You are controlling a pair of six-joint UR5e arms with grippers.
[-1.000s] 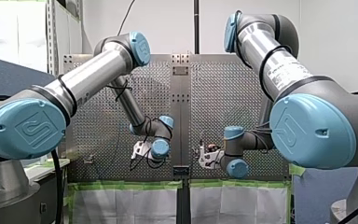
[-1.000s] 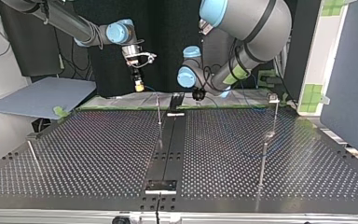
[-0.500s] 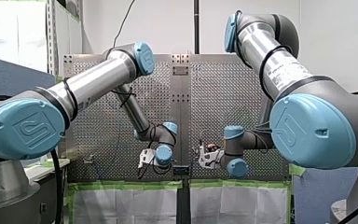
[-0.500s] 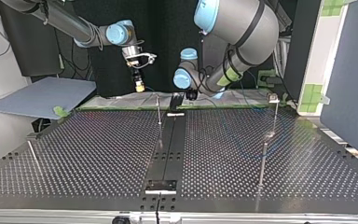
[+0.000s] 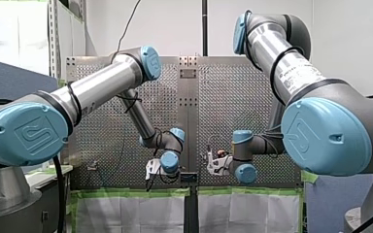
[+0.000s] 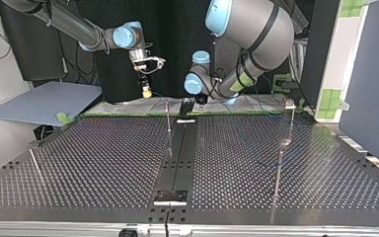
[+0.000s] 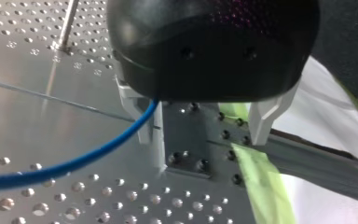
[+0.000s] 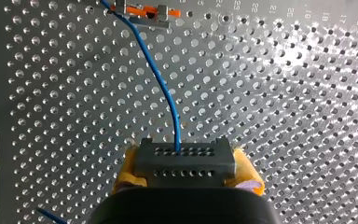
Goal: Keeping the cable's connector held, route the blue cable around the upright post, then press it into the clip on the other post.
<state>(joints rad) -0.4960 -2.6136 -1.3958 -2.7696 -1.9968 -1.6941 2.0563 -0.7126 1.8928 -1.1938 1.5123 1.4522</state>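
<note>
Hidden: the black housing of my left gripper is covering the roots of its metal fingers and the spot where the blue cable is coming out from under it; the cable's other end is running out of the left wrist view; in the front view both grippers are showing small, low at centre, and the cable is too thin to trace; in the top view it is too faint to follow

Right hand: my right gripper is clamping the grey connector between its yellow pads; the connector is sitting just ahead of the gripper body, over the perforated table

Cable at right hand: it is leaving the connector's middle and curving away ahead of the gripper, reaching the orange-and-metal clip; I cannot tell whether it is seated in the clip

Left hand: its fingers are standing wide apart, gripping nothing; the cable is passing between them, just beside one finger; whether it is touching that finger is not showing

Cable at left hand: it is sweeping away sideways over the table; an upright post is standing well apart from it; green tape is lying below the other finger
</note>
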